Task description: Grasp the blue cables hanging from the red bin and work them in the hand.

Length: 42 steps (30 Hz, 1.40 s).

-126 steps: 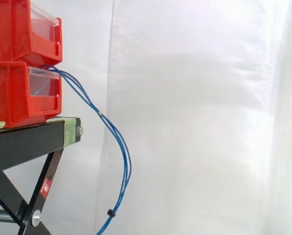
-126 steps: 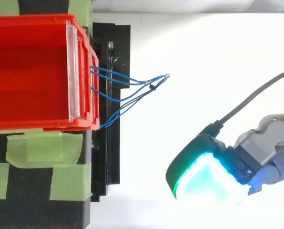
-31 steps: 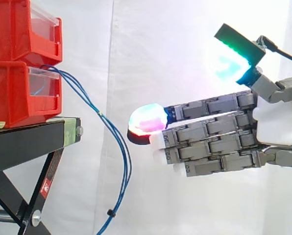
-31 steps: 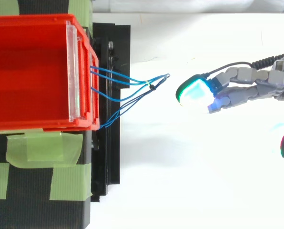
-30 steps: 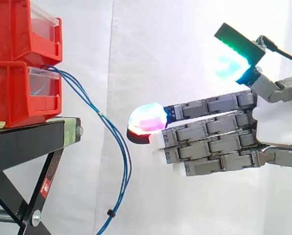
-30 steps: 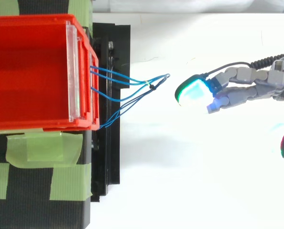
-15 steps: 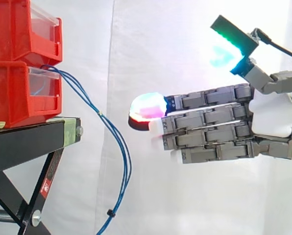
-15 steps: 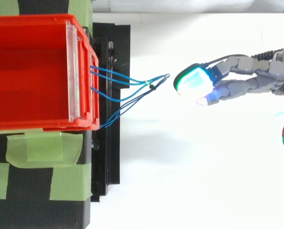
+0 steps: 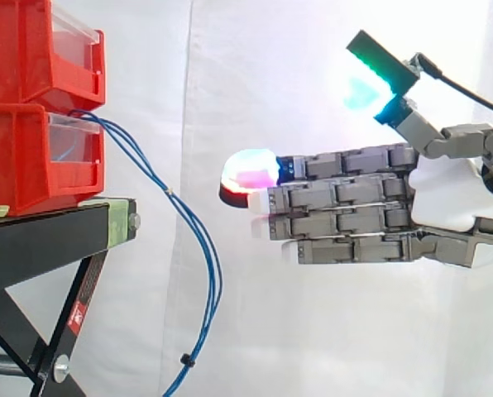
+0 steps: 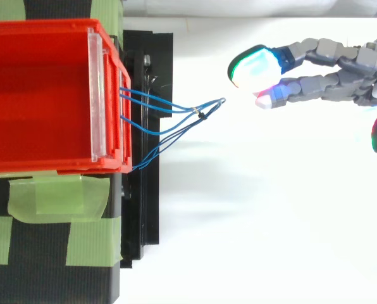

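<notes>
Nothing grabbed yet. The red bin (image 9: 23, 157) is the anchor here: the hand (image 9: 453, 198) floats out in front of it at about bin height, fingers straight and holding nothing. The blue cables (image 9: 169, 192) droop from the bin's front, untouched, so the grasping and working are all still to do. Versus half a second ago, the hand has levelled out and slid sideways.

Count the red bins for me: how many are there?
2. The upper red bin sits stacked on the lower red bin, which rests on the black stand. Others may hide off-frame.
</notes>
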### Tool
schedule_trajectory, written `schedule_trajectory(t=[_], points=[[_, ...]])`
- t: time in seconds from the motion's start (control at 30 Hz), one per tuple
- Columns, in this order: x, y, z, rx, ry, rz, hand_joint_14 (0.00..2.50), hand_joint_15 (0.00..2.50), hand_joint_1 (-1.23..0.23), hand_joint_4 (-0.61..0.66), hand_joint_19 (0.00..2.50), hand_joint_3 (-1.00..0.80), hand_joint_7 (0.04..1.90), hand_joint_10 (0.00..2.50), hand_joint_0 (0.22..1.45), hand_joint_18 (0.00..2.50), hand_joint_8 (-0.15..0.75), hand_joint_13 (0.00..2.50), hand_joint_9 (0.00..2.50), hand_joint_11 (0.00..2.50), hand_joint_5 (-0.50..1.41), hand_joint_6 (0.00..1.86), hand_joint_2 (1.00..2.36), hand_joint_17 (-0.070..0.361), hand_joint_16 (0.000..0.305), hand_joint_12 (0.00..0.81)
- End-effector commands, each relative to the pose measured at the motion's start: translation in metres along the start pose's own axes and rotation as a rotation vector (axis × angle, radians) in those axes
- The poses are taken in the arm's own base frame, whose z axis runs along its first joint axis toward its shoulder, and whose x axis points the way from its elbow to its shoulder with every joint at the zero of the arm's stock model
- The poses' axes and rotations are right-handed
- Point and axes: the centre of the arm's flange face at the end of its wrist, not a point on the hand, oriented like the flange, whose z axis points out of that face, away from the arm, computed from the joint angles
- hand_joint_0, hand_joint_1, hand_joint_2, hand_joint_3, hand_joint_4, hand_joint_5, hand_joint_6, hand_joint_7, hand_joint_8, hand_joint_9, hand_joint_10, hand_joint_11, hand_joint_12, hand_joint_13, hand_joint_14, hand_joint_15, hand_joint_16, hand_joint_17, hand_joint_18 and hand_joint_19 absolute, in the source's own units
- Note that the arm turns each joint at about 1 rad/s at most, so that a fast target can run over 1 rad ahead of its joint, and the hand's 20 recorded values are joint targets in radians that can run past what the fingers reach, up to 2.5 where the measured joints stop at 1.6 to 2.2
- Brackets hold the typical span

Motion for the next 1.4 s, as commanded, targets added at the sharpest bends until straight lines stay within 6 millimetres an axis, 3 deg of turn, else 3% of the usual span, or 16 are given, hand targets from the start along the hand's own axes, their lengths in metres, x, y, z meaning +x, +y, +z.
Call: schedule_trajectory(t=[0.0,0.6,0.9,1.03,1.37], points=[[0.002,0.001,0.003,-0.025,-0.001,0.012,0.00,0.04,-0.57,0.24,0.00,-0.85,0.75,0.00,0.76,0.20,0.340,0.33,0.48,0.13,-0.12,0.01,1.00,0.067,0.030,0.264],[0.001,0.004,0.008,-0.052,-0.020,-0.016,0.00,0.04,-0.57,0.24,0.00,-0.85,0.76,0.00,0.76,0.21,0.343,0.33,0.49,0.14,-0.11,0.01,1.00,0.067,0.030,0.265],[0.009,-0.033,0.032,-0.028,-0.026,0.034,0.00,0.04,-0.58,0.24,0.00,-0.86,0.76,0.00,0.76,0.21,0.344,0.33,0.50,0.16,-0.11,0.01,1.00,0.067,0.030,0.265],[0.014,-0.027,0.047,-0.047,-0.030,0.057,0.00,0.05,-0.58,0.25,0.00,-0.86,0.76,0.00,0.76,0.22,0.346,0.34,0.50,0.16,-0.10,0.01,1.00,0.067,0.030,0.266],[0.011,-0.029,0.047,-0.025,-0.035,0.039,0.00,0.07,-0.58,0.25,0.00,-0.87,0.76,0.00,0.76,0.22,0.343,0.34,0.50,0.16,-0.10,0.01,1.00,0.069,0.031,0.267]])
